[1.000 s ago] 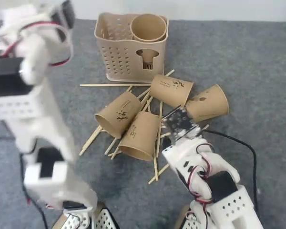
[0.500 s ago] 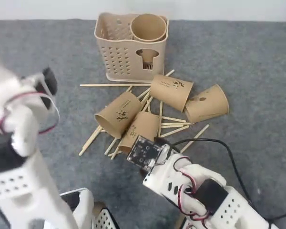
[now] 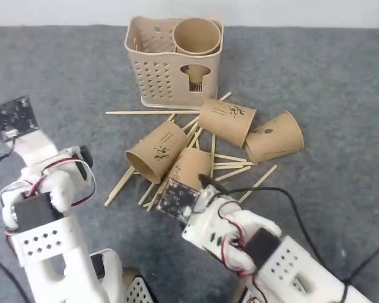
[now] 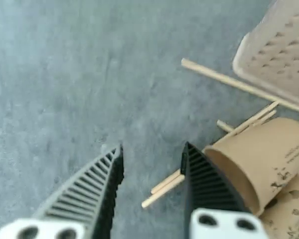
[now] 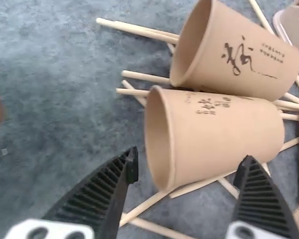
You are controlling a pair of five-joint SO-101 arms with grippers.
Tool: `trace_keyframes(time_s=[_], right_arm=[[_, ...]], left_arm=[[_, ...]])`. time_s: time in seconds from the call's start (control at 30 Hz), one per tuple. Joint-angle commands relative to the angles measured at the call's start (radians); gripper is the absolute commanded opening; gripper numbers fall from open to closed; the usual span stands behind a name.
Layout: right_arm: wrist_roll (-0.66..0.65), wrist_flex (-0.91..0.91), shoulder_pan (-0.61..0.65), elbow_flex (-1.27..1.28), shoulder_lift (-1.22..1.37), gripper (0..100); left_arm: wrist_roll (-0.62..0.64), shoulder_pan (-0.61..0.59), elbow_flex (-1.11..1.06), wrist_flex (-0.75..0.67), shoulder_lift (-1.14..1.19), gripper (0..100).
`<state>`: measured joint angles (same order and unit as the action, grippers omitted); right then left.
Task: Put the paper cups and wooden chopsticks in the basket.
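A beige perforated basket (image 3: 167, 69) stands at the back with one paper cup (image 3: 197, 36) upright inside it. Several more cups lie on their sides in front: one (image 3: 156, 151), a second (image 3: 192, 165), a third (image 3: 227, 122) and a fourth (image 3: 275, 137). Wooden chopsticks (image 3: 151, 112) are scattered under and around them. My right gripper (image 5: 189, 164) is open, its jaws either side of the open mouth of the near lying cup (image 5: 214, 134), not touching it. My left gripper (image 4: 153, 149) is open over bare carpet, beside a chopstick end (image 4: 162, 186) and a lying cup (image 4: 254, 154).
Everything rests on grey carpet (image 3: 316, 69), with open room to the left and right of the pile. A black cable (image 3: 290, 196) trails from the right arm (image 3: 227, 233). The left arm (image 3: 44, 208) stands low at the front left.
The left arm swung down from high near the basket to low at the front left. The right arm moved left and now faces the near cup's mouth.
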<state>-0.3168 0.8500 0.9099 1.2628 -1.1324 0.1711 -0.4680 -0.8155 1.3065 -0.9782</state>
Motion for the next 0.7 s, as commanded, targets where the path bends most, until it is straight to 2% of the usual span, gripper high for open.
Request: trace_keyframes(time_s=[0.0, 0.23, 0.47, 0.53, 0.67], right_arm=[[-0.026, -0.113, -0.059, -0.026, 0.119, 31.8], [-0.049, -0.202, -0.193, -0.054, 0.197, 30.3], [-0.048, -0.237, -0.240, -0.060, 0.139, 4.8], [-0.048, -0.229, -0.242, -0.060, 0.088, 0.9], [-0.048, -0.197, -0.243, -0.078, -0.004, 0.8]], left_arm=[[-0.012, -0.014, -0.024, -0.041, -0.020, 18], [-0.014, -0.012, -0.035, -0.052, -0.020, 18], [-0.014, -0.012, -0.038, -0.052, -0.020, 18], [-0.014, -0.012, -0.039, -0.052, -0.020, 18], [-0.014, -0.012, -0.039, -0.051, -0.020, 18]])
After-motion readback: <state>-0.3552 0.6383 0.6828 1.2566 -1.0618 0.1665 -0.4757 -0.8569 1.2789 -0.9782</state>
